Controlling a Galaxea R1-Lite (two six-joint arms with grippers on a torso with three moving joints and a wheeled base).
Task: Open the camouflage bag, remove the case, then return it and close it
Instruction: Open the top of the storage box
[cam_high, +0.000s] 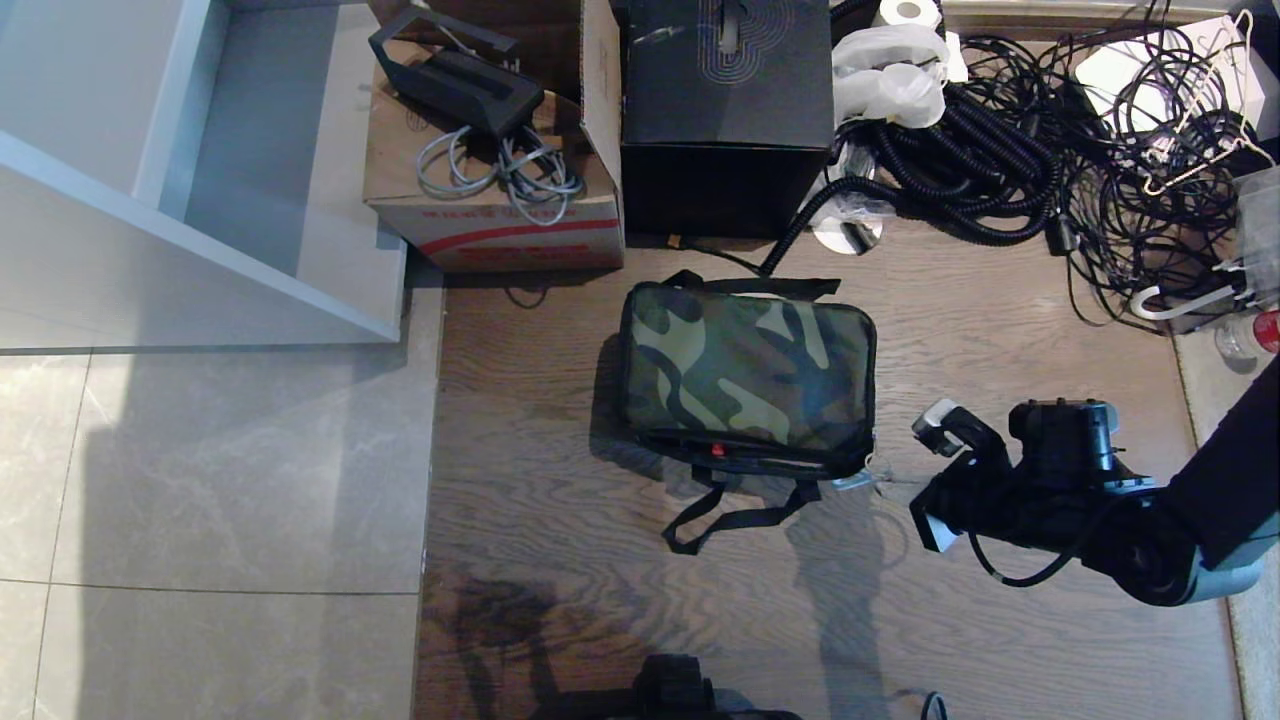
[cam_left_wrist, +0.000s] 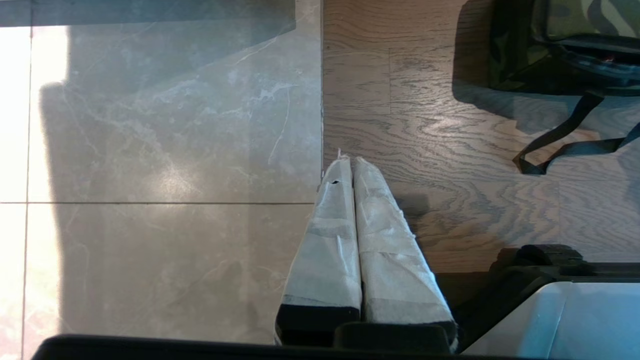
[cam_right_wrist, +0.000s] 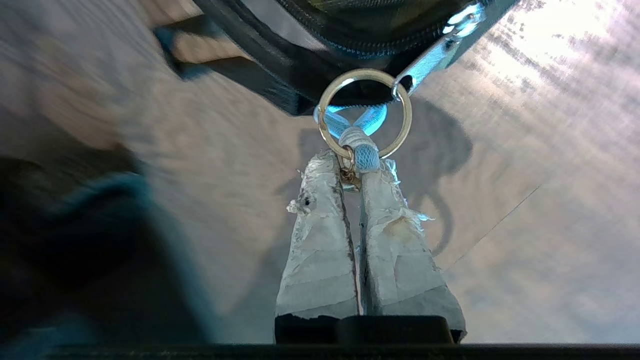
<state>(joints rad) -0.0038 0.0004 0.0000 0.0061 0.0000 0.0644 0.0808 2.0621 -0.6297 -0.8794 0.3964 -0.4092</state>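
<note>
We see a floor split in two: pale grey marble tiles fill the left of the head view, and dark brown wood-grain boards fill the centre and right. A pale grey shelf unit occupies the upper left corner. Along the top edge stand an open brown cardboard box holding a black device and coiled grey cables, then a big black cube box with a swirl pattern on top, and to the right a wide tangle of black cables and coiled hose.

In the middle of the head view, on the wood boards, lies the rectangular soft camouflage bag, its green, brown and black top facing up, its sides black. Black strap handles trail from its near edge toward the bottom of the frame, and a small red zipper pull sits on that near edge. The lid looks flat and the case itself is not visible to us.

The right gripper reaches in from the right, just beside the bag's lower right corner. Its white-wrapped fingers are pressed together on a small blue cord loop threaded through a metal key ring, which hangs from the bag's silver zipper tab.

The left gripper hangs above the seam between tile and wood, well apart from the bag, fingers closed on nothing.
</note>
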